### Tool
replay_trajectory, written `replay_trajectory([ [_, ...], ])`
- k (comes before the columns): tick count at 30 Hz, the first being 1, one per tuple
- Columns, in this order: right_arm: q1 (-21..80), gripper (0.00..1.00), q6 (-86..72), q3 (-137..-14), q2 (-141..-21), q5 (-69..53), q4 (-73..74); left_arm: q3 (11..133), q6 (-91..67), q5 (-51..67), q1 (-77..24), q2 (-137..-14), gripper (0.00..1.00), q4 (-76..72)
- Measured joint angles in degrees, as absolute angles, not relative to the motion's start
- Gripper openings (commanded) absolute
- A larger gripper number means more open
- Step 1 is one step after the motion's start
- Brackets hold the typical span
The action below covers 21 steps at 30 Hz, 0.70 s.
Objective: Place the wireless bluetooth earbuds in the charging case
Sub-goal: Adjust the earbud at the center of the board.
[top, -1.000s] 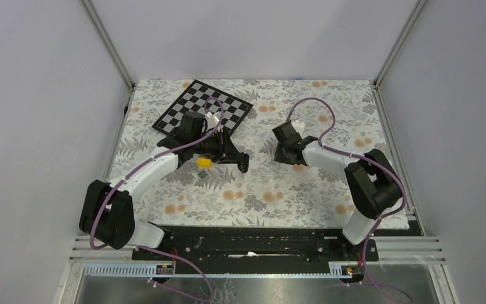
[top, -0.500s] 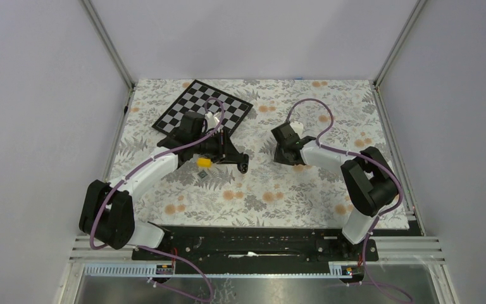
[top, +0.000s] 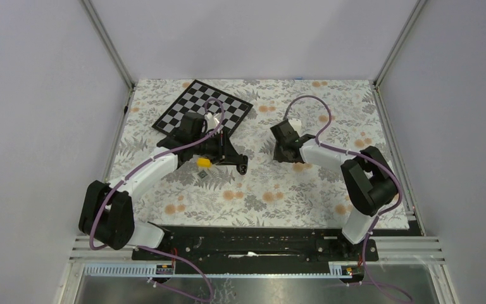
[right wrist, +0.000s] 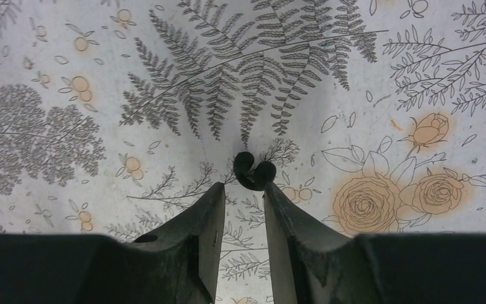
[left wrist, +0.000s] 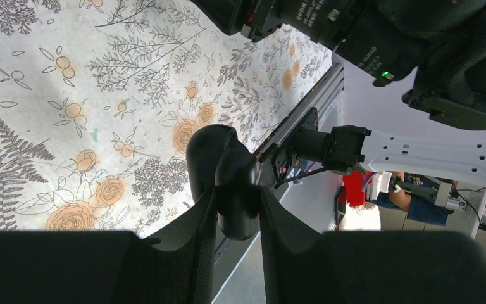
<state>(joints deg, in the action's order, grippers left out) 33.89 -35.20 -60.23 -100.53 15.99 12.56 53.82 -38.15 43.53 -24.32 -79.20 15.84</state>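
Note:
In the left wrist view my left gripper [left wrist: 237,192] is shut on the black rounded charging case [left wrist: 214,152], which sticks out past the fingertips above the floral cloth. Seen from the top, that gripper [top: 242,164] hangs left of centre. A black earbud [right wrist: 254,171] lies on the cloth in the right wrist view, just beyond the tips of my right gripper [right wrist: 243,189]. Its jaws stand apart with nothing between them, and the right fingertip [right wrist: 272,190] is at the earbud's edge. From above, the right gripper [top: 283,151] covers the earbud. No beige-pink earbuds show.
A small yellow block [top: 203,162] rests on the cloth beside the left arm's wrist. A black-and-white checkerboard [top: 183,104] lies at the back left. The floral cloth [top: 259,190] covers the table between grey walls and metal rails.
The right arm has shifted slightly to the left and away from the base. The left arm and the case have not moved.

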Motion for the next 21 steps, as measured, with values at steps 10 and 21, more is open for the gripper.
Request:
replay_trajectory([
  [10, 35.3, 0.37, -32.2, -60.3, -98.8, 15.5, 12.6, 53.8, -37.9, 43.0, -24.3, -79.2, 0.0, 16.4],
  [21, 35.3, 0.37, -29.6, -62.2, -102.8, 15.4, 12.7, 53.8, -38.0, 42.8, -24.3, -79.1, 0.0, 16.3],
])
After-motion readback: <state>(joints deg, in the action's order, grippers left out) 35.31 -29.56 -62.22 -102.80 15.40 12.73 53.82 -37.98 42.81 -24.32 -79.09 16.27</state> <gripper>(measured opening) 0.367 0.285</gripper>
